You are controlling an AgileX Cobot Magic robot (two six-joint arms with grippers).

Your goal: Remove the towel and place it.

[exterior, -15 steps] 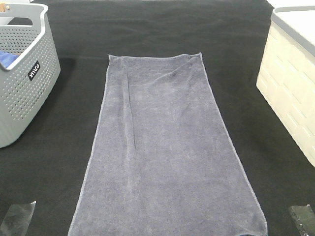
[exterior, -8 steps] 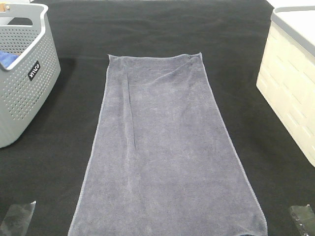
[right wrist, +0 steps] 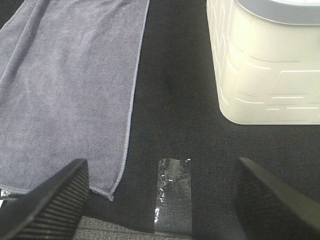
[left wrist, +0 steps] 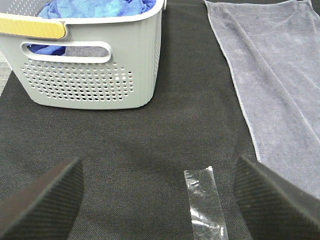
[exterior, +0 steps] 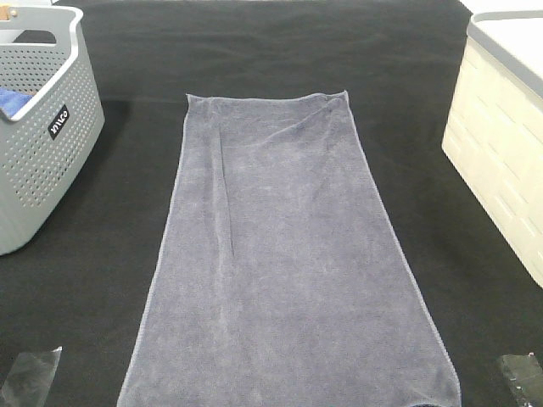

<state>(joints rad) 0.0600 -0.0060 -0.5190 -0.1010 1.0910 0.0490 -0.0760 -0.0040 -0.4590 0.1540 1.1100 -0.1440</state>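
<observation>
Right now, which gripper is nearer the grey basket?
Left. The left gripper is open over the black mat with the basket just ahead of it. The right gripper is open on the far side of the towel, near the cream bin.

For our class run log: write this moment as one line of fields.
towel: flat on mat, untouched | left claw: open, empty | right claw: open, empty | grey basket: holds blue cloth | step: grasp not begun

Slate-grey towel (exterior: 288, 271) (paler hem)
</observation>
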